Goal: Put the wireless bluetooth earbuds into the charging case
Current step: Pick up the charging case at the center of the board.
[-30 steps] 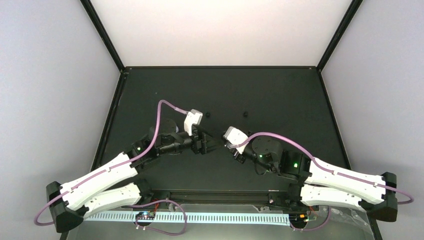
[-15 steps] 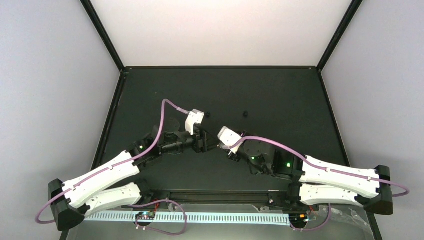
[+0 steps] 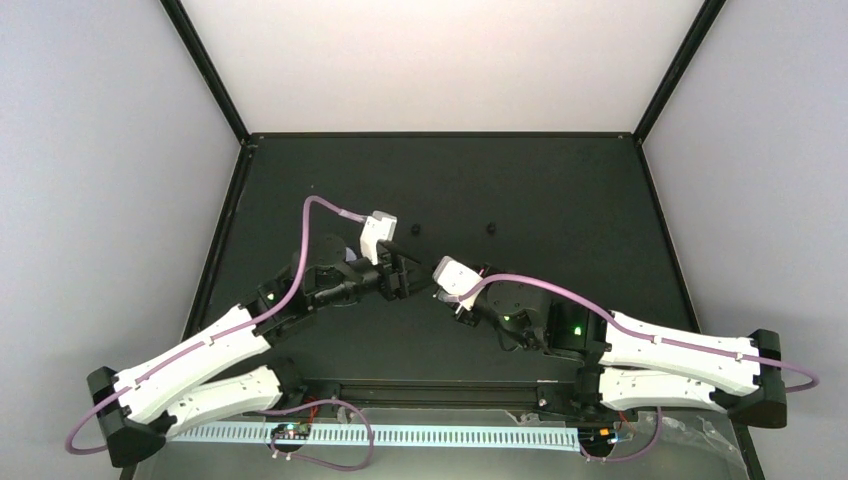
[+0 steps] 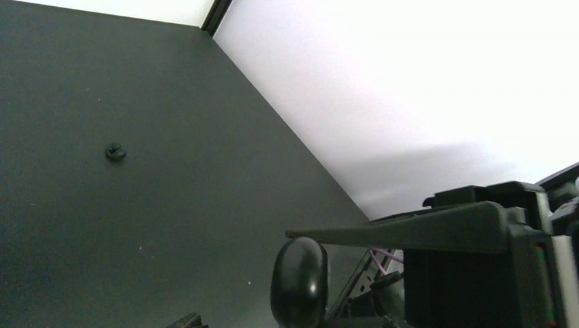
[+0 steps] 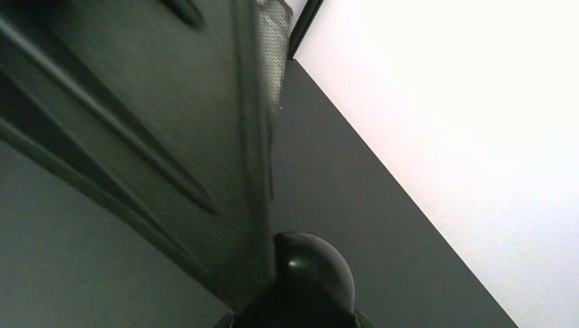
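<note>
**Case held mid-table, buds waiting on the far side**

The right gripper is clamped on a glossy black pebble that I take to be the case, holding it above the middle of the table. The left gripper is right against it from the left, with one flat finger just over the case. I cannot tell whether its jaws are gripping anything. I also cannot tell if the lid is open.

Two black buds lie loose on the table, far of both grippers: one just beyond the left gripper, the other to its right, well apart from it. Neither is touched.

The buds are likely very light, hard and slick. Being rounded, they could roll or squirt out of a pinch. Take each one across its widest part, fingertips centred, with a gentle squeeze. The case is smooth and curved, so it may twist in the jaws. Gripping it across its flatter sides, below the lid seam, should keep it steady.
</note>
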Available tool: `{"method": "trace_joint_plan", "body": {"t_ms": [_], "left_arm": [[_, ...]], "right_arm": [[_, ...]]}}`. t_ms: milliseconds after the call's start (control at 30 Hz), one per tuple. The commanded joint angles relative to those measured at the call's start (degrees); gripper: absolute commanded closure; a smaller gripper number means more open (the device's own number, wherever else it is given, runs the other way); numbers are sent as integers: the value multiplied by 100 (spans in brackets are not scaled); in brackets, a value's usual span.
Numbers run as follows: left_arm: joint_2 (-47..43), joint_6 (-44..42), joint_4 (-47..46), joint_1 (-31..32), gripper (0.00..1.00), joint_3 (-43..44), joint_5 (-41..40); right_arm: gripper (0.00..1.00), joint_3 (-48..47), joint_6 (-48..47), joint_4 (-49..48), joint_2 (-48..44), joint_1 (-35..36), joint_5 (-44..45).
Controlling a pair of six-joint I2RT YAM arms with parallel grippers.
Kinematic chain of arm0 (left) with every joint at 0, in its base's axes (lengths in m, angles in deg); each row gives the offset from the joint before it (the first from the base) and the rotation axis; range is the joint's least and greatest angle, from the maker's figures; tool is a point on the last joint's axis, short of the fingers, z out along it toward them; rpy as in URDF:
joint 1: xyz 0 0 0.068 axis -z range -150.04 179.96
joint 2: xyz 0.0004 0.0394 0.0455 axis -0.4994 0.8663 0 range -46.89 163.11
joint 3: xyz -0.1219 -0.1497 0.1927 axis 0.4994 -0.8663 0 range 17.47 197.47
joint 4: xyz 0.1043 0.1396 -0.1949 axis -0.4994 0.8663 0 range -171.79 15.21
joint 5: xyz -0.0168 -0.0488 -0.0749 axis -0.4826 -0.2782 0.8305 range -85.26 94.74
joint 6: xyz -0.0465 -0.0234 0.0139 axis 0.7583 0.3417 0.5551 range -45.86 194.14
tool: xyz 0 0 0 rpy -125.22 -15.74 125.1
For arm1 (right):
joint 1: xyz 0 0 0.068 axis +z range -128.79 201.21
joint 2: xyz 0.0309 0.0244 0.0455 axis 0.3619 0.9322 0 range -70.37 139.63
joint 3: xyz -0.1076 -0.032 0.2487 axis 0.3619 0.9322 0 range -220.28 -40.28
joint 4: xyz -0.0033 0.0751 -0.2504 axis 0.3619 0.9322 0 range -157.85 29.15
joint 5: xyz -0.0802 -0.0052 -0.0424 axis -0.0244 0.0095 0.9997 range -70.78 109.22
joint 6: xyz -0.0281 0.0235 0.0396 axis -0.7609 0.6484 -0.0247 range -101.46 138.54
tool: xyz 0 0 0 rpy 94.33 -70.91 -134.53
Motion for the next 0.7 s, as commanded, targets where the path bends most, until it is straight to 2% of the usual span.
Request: {"method": "trace_joint_plan", "body": {"t_ms": [0, 333, 567, 667], "left_arm": [[300, -52, -24, -27, 33, 350, 74], [672, -51, -51, -27, 46, 502, 361], [837, 24, -97, -20, 67, 515, 693], [884, 39, -103, -20, 72, 530, 793]], "right_arm": [[82, -293, -65, -122, 41, 100, -135], [82, -370, -103, -194, 97, 163, -92], [82, -369, -165, -287, 150, 156, -48], [82, -389, -178, -317, 173, 163, -58]]}}
